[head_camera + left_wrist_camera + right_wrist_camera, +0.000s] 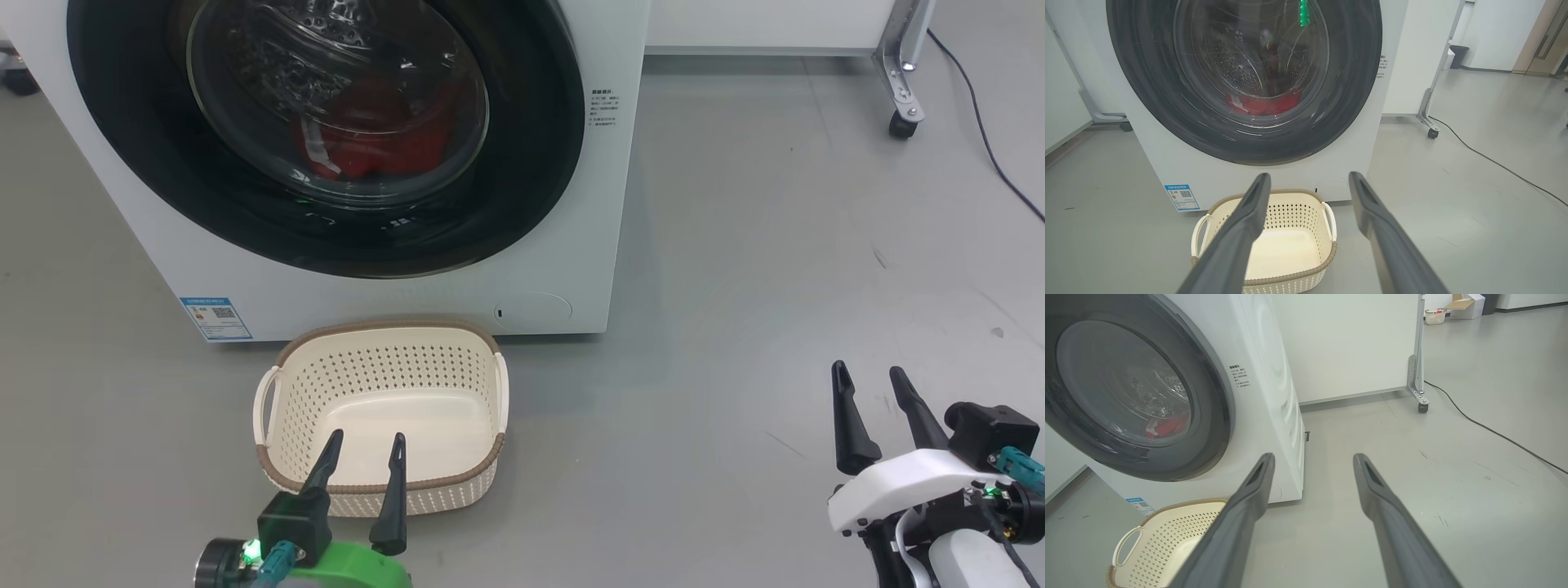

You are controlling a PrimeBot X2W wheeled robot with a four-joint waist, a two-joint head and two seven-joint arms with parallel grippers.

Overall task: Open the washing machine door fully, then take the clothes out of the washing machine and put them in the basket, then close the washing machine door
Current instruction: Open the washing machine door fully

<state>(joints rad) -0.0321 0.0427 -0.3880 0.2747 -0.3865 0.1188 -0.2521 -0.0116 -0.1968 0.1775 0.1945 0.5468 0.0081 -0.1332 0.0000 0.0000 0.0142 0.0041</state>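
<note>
The white washing machine (588,245) stands ahead, its round black door (522,196) shut against the front. Red clothes (375,139) show through the domed glass at the drum's bottom, also in the left wrist view (1261,104) and right wrist view (1167,426). The cream basket (384,339) sits on the floor just before the machine, with nothing in it. My left gripper (365,441) hovers open over the basket's near rim. My right gripper (869,376) stands open over bare floor, well to the right of the machine.
A white panel on a metal caster leg (902,90) stands behind the machine to the right. A black cable (988,147) runs over the grey floor there. Another small basket (1434,316) and a box sit far off.
</note>
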